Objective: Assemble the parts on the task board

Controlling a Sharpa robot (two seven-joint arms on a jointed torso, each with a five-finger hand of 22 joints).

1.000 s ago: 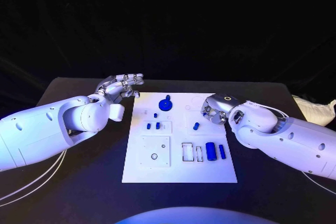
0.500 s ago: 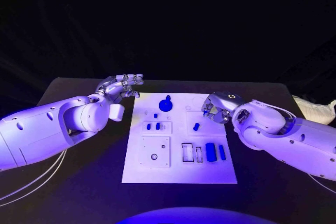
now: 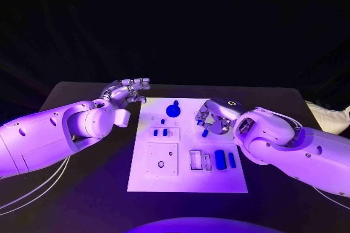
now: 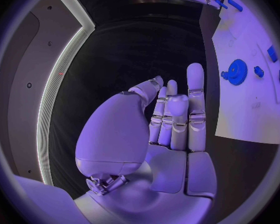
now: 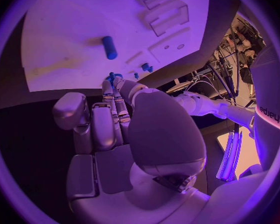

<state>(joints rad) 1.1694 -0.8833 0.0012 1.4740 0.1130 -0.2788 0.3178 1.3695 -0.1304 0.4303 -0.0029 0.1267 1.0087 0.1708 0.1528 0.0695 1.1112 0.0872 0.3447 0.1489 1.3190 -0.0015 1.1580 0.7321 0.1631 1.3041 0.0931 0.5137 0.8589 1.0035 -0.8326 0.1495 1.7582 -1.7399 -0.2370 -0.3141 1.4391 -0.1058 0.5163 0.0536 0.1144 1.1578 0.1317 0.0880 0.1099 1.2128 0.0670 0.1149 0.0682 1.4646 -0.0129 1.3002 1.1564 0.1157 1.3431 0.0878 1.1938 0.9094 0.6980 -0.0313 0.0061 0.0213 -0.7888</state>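
White task board (image 3: pixel 188 180) sits frame centre on black table (image 3: pixel 73 202), blue gear (image 3: pixel 173 110) near its top edge; right hand (image 3: pixel 211 117) over upper-right board, grip state unclear; left hand (image 3: pixel 125 89) upper left, fingers extended, empty

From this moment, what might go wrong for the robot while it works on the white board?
1. The right hand is raised over the white task board, close beside a small blue cylindrical peg; its fingers may knock the peg aside.
2. The blue gear-shaped disc lies just beside that hand and could be bumped.
3. The left hand hovers open off the board's far corner, so it would probably not steady the board if it slides.
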